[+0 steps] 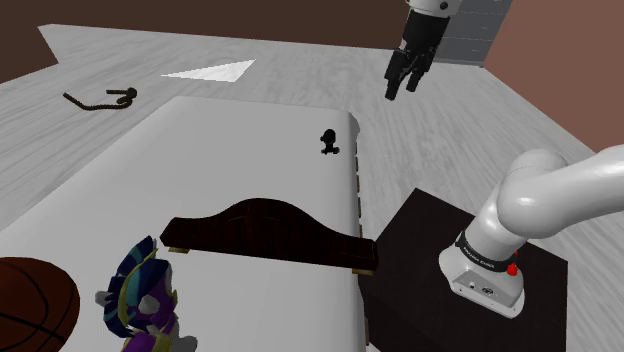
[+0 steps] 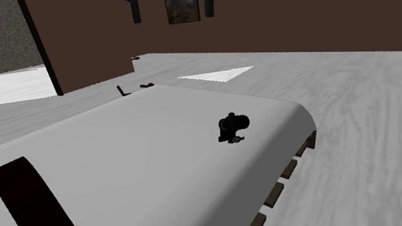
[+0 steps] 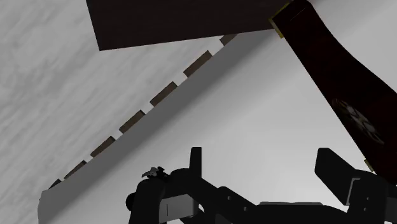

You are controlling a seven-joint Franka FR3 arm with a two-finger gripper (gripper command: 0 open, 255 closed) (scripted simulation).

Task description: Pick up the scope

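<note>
The scope (image 1: pixel 330 142) is a small black object lying on the grey bed (image 1: pixel 200 160), close to the far corner at the shoulder view's right. In the second exterior view the scope (image 2: pixel 233 126) sits near the mattress's rounded corner. My gripper (image 1: pixel 401 88) hangs open well above the bed, on the near side of the scope, holding nothing. In the wrist view the fingers (image 3: pixel 196 159) stand apart around the gripper's midpoint (image 3: pixel 263 167), and the scope (image 3: pixel 153 172) peeks out beside the hand, outside the fingers.
A dark wooden headboard (image 1: pixel 270 235) crosses the bed near the stand (image 1: pixel 450 250). A basketball (image 1: pixel 30 305) and a plush toy (image 1: pixel 140 295) lie at the near end. Slats (image 1: pixel 357 190) line the bed's side. A black cord (image 1: pixel 100 98) lies on the floor.
</note>
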